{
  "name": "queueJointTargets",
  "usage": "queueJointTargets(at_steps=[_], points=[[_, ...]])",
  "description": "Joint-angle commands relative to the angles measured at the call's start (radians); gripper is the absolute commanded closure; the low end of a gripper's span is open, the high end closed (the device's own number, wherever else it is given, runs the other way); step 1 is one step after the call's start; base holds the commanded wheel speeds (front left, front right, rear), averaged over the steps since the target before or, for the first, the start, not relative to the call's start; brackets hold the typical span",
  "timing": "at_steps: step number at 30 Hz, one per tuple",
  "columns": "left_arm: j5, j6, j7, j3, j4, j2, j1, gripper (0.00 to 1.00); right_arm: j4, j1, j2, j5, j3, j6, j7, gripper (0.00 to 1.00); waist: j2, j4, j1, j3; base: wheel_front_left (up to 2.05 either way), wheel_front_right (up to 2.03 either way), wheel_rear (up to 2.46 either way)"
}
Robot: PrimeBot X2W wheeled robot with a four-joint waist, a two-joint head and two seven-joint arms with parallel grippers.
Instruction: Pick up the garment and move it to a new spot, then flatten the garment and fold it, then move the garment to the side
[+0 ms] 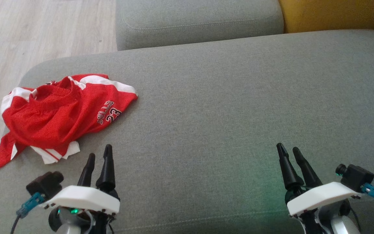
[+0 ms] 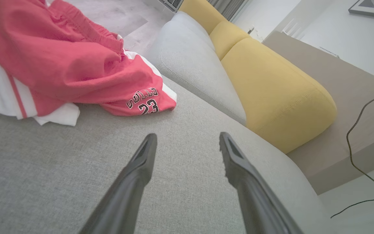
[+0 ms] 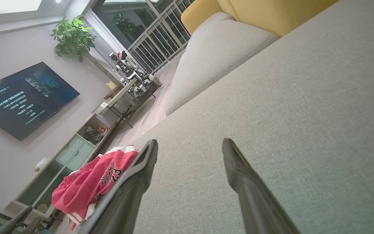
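The garment [image 1: 58, 113] is a pair of red shorts with white stripes and a "23" print, lying crumpled at the left end of a grey sofa seat [image 1: 226, 107]. It also appears in the left wrist view as the garment [image 2: 60, 65] at upper left and in the right wrist view as the garment [image 3: 89, 183] at lower left. My left gripper [image 1: 99, 152] hovers open just below and right of the shorts, nothing between its fingers. Far to the right, my right gripper [image 1: 289, 149] is open over bare cushion. Both gaps show wide: left gripper [image 2: 188, 138], right gripper [image 3: 190, 144].
A second grey cushion [image 1: 200, 19] and a yellow cushion [image 1: 330, 14] lie beyond the seat. Wood floor [image 1: 44, 29] runs along the left past the seat's rounded edge. A TV [image 3: 24, 97], a plant and a low cabinet stand across the room.
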Motion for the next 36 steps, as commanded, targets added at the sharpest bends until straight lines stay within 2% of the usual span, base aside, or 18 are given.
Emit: queueJointTargets(at_steps=[1, 10, 23, 36], points=[[0.032, 0.006, -0.012, 0.008, -0.046, 0.015, -0.045, 0.00, -0.044, -0.049, -0.010, -0.028, 0.017, 0.000, -0.016, 0.00, 0.0000, 0.000, 0.0000, 0.001, 0.00, 0.00, 0.00], [0.150, 0.039, -0.038, -0.030, -0.096, 0.024, -0.053, 0.00, -0.064, -0.053, -0.011, -0.125, 0.040, 0.000, -0.043, 0.00, 0.0000, 0.003, 0.0000, 0.008, 0.00, 0.00, 0.00], [0.297, 0.054, -0.076, -0.082, -0.138, 0.033, -0.050, 0.00, -0.095, -0.060, -0.013, -0.275, 0.075, 0.000, -0.081, 0.00, 0.0000, 0.008, 0.0000, 0.010, 0.00, 0.00, 0.00], [0.458, 0.089, -0.114, -0.101, -0.162, 0.025, -0.046, 0.00, -0.113, -0.059, -0.014, -0.422, 0.092, 0.000, -0.120, 0.00, 0.0000, 0.006, 0.0000, 0.009, 0.00, 0.00, 0.00]])
